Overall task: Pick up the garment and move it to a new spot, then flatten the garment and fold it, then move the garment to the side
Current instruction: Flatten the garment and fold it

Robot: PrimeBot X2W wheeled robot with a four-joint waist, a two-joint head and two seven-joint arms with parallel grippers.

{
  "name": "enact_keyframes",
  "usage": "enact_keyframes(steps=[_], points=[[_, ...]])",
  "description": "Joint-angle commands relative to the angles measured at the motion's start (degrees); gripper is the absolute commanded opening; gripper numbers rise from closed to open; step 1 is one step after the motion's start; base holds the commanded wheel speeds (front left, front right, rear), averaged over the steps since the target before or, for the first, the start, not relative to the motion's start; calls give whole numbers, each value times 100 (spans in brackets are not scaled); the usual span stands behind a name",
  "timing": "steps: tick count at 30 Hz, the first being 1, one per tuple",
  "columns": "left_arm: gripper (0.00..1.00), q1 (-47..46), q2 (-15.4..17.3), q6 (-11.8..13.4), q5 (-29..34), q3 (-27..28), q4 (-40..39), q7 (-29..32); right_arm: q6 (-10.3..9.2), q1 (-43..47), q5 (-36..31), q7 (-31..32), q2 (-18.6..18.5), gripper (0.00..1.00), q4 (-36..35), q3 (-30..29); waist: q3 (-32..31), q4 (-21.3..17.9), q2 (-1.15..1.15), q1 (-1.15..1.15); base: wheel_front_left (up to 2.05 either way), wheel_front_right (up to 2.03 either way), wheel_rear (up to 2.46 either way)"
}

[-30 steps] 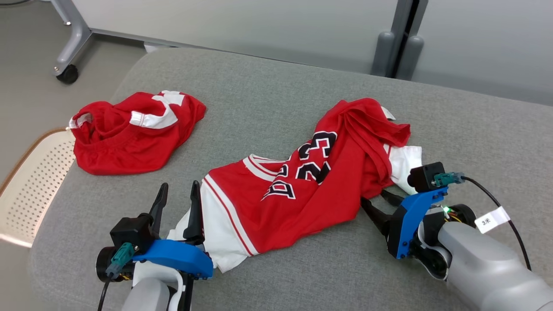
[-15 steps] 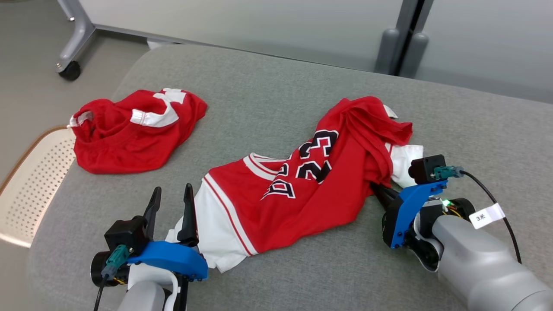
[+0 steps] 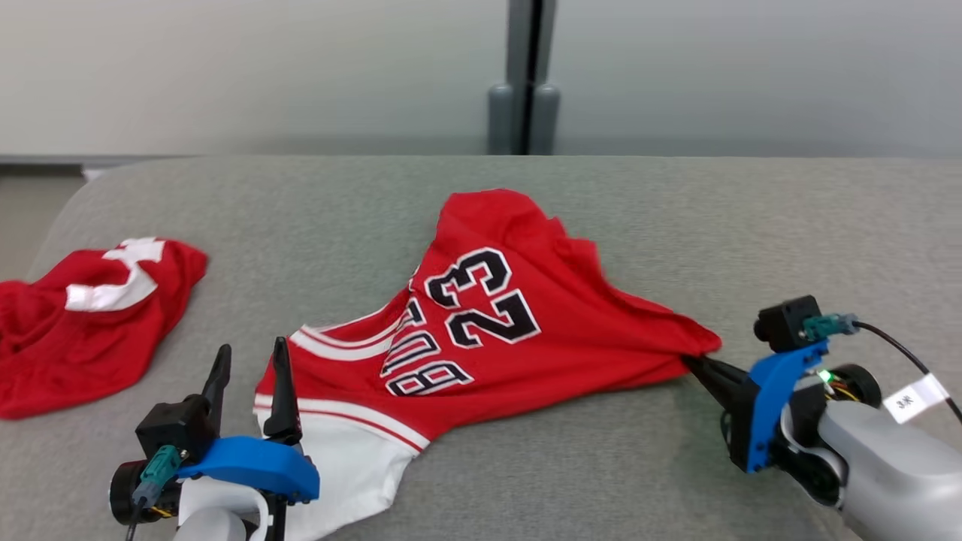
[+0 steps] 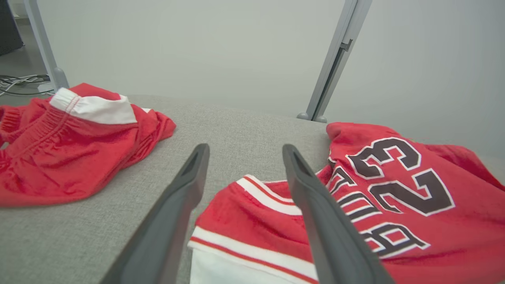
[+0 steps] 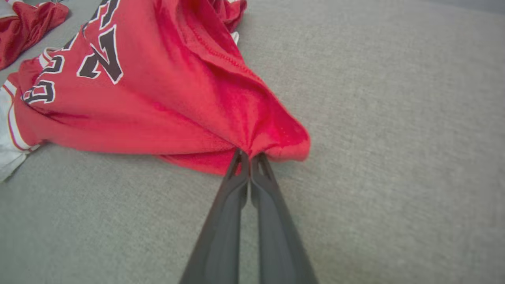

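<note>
While the right gripper (image 3: 690, 361) pinches one corner of the jersey (image 3: 481, 330), its length runs leftward to the left gripper (image 3: 252, 347), whose fingers are spread, holding nothing.

Jersey (image 3: 571, 346), centre frame: red knit cloth, faint sheen (fine mesh holes). Cushion (image 3: 601, 466) beneath: grey woven fabric, matt, coarse. My right fingers (image 5: 221, 236): dark matt plastic.

Pinches a bunched corner of the red jersey (image 5: 158, 90) in the right gripper (image 5: 249, 157).
Leaves the rest draped on the grey cushion (image 5: 394, 118), black lettering up, another red garment (image 5: 27, 27) beyond.
</note>
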Motion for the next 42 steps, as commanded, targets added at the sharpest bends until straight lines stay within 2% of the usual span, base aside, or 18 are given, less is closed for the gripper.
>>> enact_keyframes(steps=[1, 9, 14, 15, 16, 22, 26, 30, 35, 42], points=[[100, 67, 64, 51, -40, 48, -82, 28, 0, 196, 55, 170, -262, 0, -208, -67, -176, -289, -1, 0, 0, 0, 0], [100, 227, 199, 164, -102, 159, -336, 108, 1, 843, 230, 983, -1201, 0, -1106, -518, -176, -700, -1, 0, 0, 0, 0], [100, 277, 200, 225, -101, 138, -441, 148, 1, 1233, 150, 1134, -1389, 0, -1203, -863, -142, -787, -1, 0, 0, 0, 0], [100, 276, 206, 228, -109, 134, -463, 157, 1, 1313, 117, 1085, -1353, 47, -1159, -979, -133, -797, -1, 0, 0, 0, 0], [100, 276, 216, 223, -120, 131, -474, 162, 1, 1402, 102, 1066, -1273, 100, -1130, -1077, -126, -803, -1, 0, 0, 0, 0], [100, 259, 300, 193, -127, 123, -504, 187, 1, 1727, 53, 933, -1109, 100, -1431, -1708, -144, -774, -1, 0, 0, 0, 0], [100, 303, 326, 242, -131, 116, -547, 215, 1, 1860, -179, 324, -1094, 100, -2190, -2241, -221, -722, -1, 0, 0, 0, 0], [100, 325, 350, 213, -161, 87, -542, 221, 1, 2098, -551, -152, -787, 100, -2521, -2705, -317, -638, -1, 0, 0, 0, 0], [100, 402, 352, 215, -166, 52, -574, 188, 1, 2470, -1163, -647, -158, 100, -2278, -3396, -445, -518, -1, 0, 0, 0, 0], [100, 534, 337, 202, -173, -9, -677, 142, 1, 2844, -2496, -853, 382, 100, -1453, -4633, -503, -434, -1, 0, 0, 0, 0]])
